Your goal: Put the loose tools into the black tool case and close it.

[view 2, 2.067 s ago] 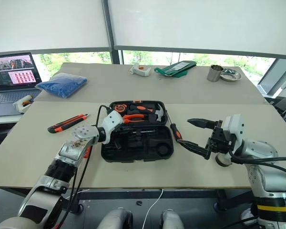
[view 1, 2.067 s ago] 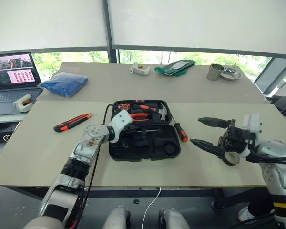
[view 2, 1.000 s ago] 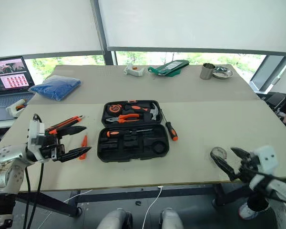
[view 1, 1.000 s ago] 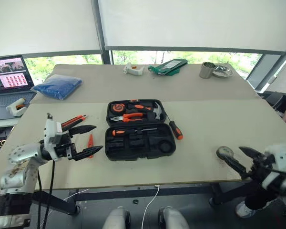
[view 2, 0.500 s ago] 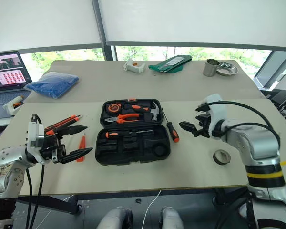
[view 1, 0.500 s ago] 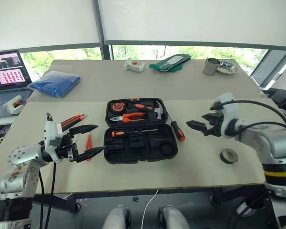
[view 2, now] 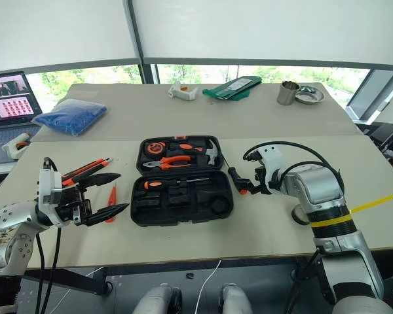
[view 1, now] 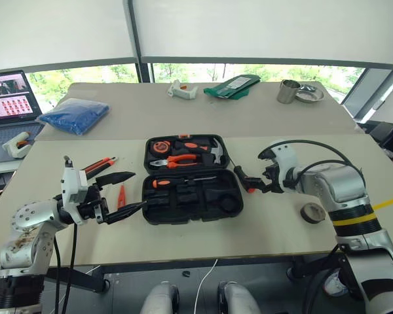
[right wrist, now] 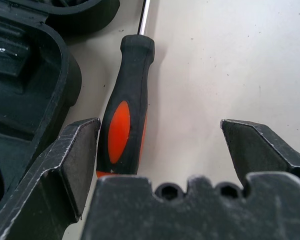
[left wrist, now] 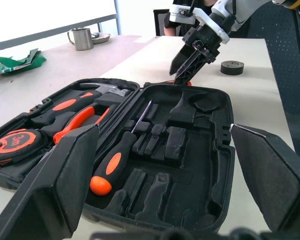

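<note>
Tool case [view 1: 191, 185] open, long-shaft screwdriver [left wrist: 121, 149] stowed; short screwdriver [right wrist: 126, 112] between right gripper's [right wrist: 162, 150] spread jaws, ungripped; knife [view 1: 99, 166], tester pen [view 1: 122, 195] still loose by left gripper [view 1: 122, 193], jaws spread; lid unclosed.

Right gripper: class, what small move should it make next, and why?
Probably shift toward the case until the screwdriver lies midway between the fingers, then close. The right gripper is open over the handle, which sits beside one finger, off-centre, on the table next to the open case.

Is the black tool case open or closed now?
Open. The black tool case lies flat with both halves spread, moulded recesses showing, and a long-shaft screwdriver in one recess.
</note>
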Controlling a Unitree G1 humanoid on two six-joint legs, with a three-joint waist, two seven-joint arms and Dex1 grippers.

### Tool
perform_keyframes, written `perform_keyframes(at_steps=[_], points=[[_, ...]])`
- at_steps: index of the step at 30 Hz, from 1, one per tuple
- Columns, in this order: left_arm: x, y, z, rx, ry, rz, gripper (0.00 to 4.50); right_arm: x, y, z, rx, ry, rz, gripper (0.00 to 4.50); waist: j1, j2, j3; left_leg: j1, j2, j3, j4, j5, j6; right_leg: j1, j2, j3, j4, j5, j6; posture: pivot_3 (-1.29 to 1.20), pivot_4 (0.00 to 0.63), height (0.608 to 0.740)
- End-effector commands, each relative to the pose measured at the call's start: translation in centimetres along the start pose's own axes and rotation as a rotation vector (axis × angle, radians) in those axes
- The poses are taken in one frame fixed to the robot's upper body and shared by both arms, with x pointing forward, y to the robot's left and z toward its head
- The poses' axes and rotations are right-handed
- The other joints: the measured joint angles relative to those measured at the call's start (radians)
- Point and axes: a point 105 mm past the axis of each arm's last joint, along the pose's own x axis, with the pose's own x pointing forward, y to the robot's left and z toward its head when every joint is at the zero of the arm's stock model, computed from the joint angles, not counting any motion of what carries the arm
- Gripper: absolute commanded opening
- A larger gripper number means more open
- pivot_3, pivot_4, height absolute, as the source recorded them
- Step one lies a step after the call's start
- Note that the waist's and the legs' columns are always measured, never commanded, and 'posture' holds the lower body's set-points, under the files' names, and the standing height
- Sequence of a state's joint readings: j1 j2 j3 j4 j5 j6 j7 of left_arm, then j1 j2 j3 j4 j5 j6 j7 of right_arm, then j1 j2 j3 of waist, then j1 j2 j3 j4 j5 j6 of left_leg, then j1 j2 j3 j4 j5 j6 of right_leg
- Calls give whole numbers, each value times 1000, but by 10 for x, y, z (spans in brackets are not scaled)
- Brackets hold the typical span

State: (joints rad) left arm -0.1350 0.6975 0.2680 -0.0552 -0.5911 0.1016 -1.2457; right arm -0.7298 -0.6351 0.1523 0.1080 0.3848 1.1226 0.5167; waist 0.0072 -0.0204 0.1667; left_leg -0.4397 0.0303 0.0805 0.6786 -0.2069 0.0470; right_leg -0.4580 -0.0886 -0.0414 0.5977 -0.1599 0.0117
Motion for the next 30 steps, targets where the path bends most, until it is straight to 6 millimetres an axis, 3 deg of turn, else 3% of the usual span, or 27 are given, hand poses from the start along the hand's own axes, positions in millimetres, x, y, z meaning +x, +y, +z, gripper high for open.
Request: perform_keyframes(at_steps=[1, 7, 12, 16, 18, 21, 25, 30], points=[[2, 1, 11, 48, -33, 0, 4500, 2, 2, 5, -22, 0, -3, 3064, -1, 0, 0, 0, 0, 0, 0, 0, 0, 0, 0, 0, 0, 0, 0, 0, 150, 740], [5, 0, 11, 51, -40, -9, 4500, 9, -1, 4, -31, -11, -29, 1096, -3, -1, -1, 0, 0, 1, 0, 0, 0, 0, 0, 0, 0, 2, 3, 0, 150, 740], [8, -3, 7, 28, -45, -20, 4500, 0, -20, 7, -7, -88, -118, 1098, -6, -1, -1, 0, 0, 1, 1, 0, 0, 0, 0, 1, 0, 2, 2, 0, 150, 740], [14, 2, 12, 25, -83, 5, 4500, -26, -40, 27, 82, -287, -221, 1098, -1, -1, -1, 0, 0, 1, 1, 0, 0, 0, 0, 0, 0, 3, 3, 0, 150, 740], [15, 3, 10, 25, -79, 19, 4500, -36, -28, 53, -26, -417, -152, 1098, -3, -1, -1, 0, 0, 2, 1, 0, 0, 0, 0, 1, 0, 4, 4, 0, 150, 740], [11, 6, 3, 14, -75, 70, 4500, -43, 28, 80, -438, -556, 148, 1098, -16, -1, -1, 0, 0, 2, 0, 0, 0, 0, 1, 1, 0, 4, 4, 0, 150, 740], [0, 9, -7, 4, -47, 118, 4500, -30, 70, 66, -916, -473, 416, 1098, -33, -1, -1, 3, 3, 2, 0, 0, 0, 1, 6, 2, 0, 4, 4, 0, 150, 740], [-9, 10, -9, 6, -38, 152, 4500, -6, 84, 55, -1079, -313, 550, 1098, -24, -1, 0, 5, 6, 2, 0, 1, -1, 1, 9, 3, 2, 2, -3, 0, 150, 740]])
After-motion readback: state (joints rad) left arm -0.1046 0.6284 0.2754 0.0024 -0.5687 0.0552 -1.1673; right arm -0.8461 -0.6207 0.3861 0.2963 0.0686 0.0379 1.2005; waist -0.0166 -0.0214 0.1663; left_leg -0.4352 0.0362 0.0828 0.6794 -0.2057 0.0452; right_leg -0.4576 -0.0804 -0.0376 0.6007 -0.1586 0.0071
